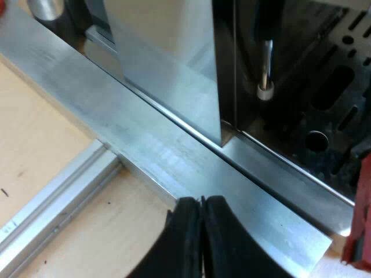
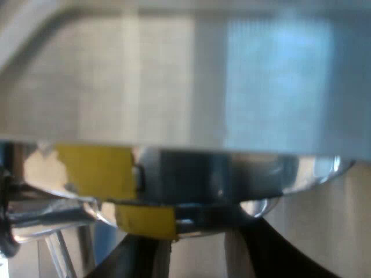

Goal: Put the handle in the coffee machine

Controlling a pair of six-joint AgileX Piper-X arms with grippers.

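The metal holder (image 2: 191,174), a shiny round body with yellow tape patches (image 2: 95,171), sits close up against the underside of the espresso machine's pale front (image 2: 174,69). My right gripper (image 2: 197,231) has its black fingers (image 2: 136,255) apart just below the holder and is not shut on it. My left gripper (image 1: 202,223) is shut on nothing, low over the machine's steel base strip (image 1: 151,145). A red piece (image 1: 362,223) shows beside the drip grate; I cannot tell what it is.
The machine's steam wand (image 1: 265,75) with a white tip hangs over the dark perforated drip grate (image 1: 330,104). A steel panel (image 1: 174,63) rises from the base. The wooden table (image 1: 40,133) carries an aluminium rail (image 1: 58,200) near the left gripper.
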